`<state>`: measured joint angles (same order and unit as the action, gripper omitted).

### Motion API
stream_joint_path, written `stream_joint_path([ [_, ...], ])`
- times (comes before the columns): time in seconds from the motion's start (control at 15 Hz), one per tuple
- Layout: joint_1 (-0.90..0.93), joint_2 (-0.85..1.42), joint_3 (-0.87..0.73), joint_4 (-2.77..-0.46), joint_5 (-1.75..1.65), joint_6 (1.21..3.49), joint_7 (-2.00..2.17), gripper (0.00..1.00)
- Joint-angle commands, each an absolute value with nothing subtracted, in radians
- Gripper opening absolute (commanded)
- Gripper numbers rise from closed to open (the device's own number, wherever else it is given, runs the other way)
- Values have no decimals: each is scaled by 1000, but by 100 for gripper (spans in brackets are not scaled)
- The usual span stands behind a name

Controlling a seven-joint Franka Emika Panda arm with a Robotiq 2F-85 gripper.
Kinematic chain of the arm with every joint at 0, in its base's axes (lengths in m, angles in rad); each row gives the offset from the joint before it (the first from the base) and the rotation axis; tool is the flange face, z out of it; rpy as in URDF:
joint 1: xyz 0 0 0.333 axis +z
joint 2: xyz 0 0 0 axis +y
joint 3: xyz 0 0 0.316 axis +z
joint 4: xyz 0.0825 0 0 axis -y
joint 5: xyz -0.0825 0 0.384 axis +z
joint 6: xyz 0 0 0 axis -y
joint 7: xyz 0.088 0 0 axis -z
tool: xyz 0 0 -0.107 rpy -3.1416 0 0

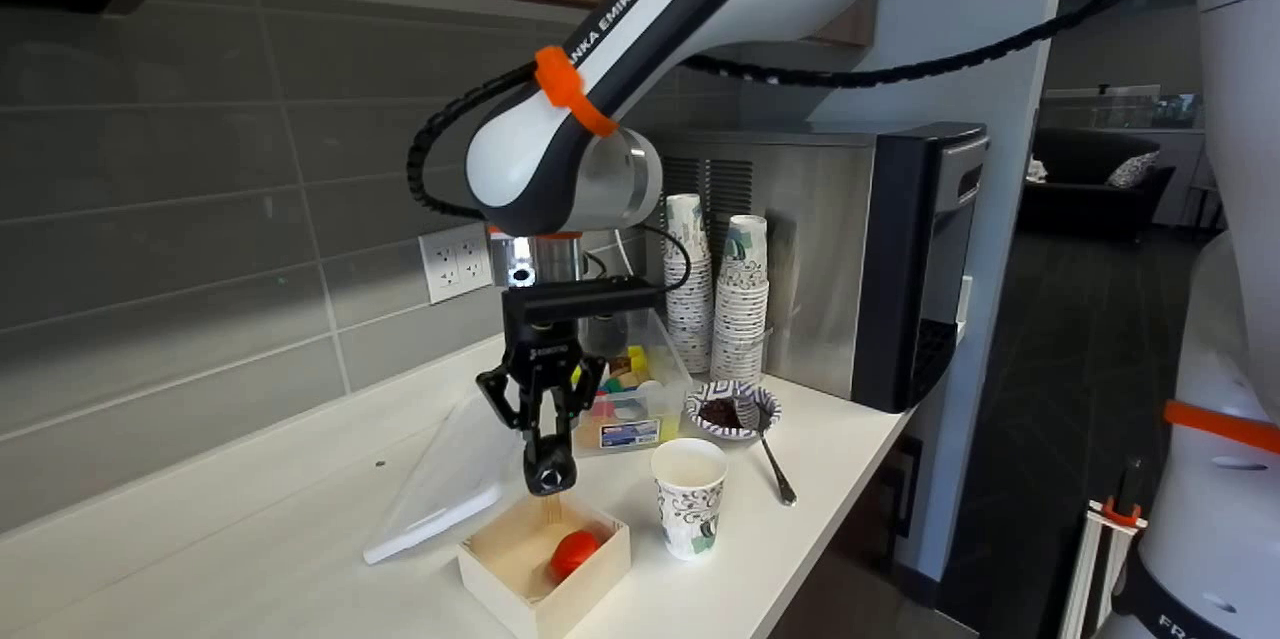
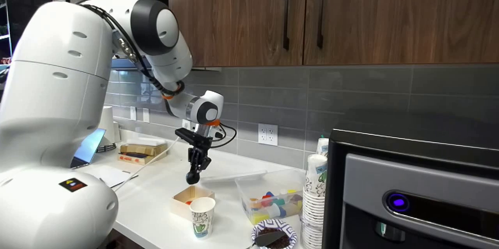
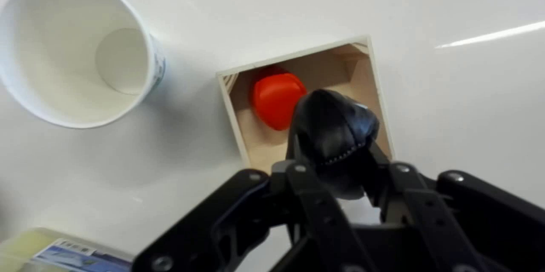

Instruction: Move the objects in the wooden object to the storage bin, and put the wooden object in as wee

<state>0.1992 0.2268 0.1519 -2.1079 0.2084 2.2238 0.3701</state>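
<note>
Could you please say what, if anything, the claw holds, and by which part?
The claw holds a small black stitched object by its upper part.

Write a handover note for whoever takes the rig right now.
Gripper: shut on a dark rounded item, held above the wooden box.
Things: red item inside the box; storage bin stands apart from it, holding colourful items.
Done: dark item gripped, out of the box; can't tell whether anything from the box is already in the bin.
Left: dark item into the bin, then likely the red item, then the box itself.
</note>
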Motion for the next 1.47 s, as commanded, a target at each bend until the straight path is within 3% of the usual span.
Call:
stream_joint_path([
  [0.0,177,33,98,-2243,144,2264,488,8],
  [0.6,4,-77,5,-2262,-113,2406,653,8],
  [1.4,-28,279,-29,-2099,-86,2731,300,8],
])
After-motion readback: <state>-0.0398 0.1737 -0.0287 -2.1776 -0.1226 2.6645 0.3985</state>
